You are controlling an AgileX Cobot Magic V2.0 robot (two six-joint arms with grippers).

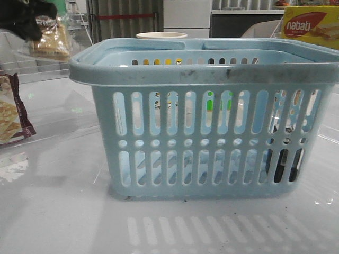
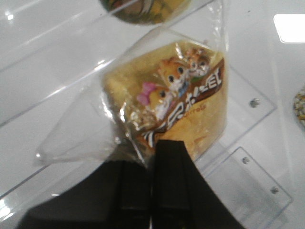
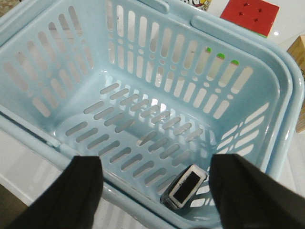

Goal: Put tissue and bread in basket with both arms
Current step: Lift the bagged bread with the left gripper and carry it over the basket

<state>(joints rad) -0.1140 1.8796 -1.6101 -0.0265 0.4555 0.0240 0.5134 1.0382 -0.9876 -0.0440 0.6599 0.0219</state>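
Note:
The light-blue basket stands in the middle of the table. In the right wrist view the tissue, a small dark pack with a pale edge, lies on the floor of the basket in one corner. From the front it shows as a dark shape behind the lower right slots. My right gripper hovers open above the basket rim, holding nothing. At the far left, raised above the table, my left gripper is shut on the clear packet of golden bread. Its black fingers pinch the bread at its edge.
A maroon-edged snack bag lies at the left edge. A yellow nabati box and a white cup stand behind the basket. A red block sits beyond it. Clear acrylic plates lie under the bread.

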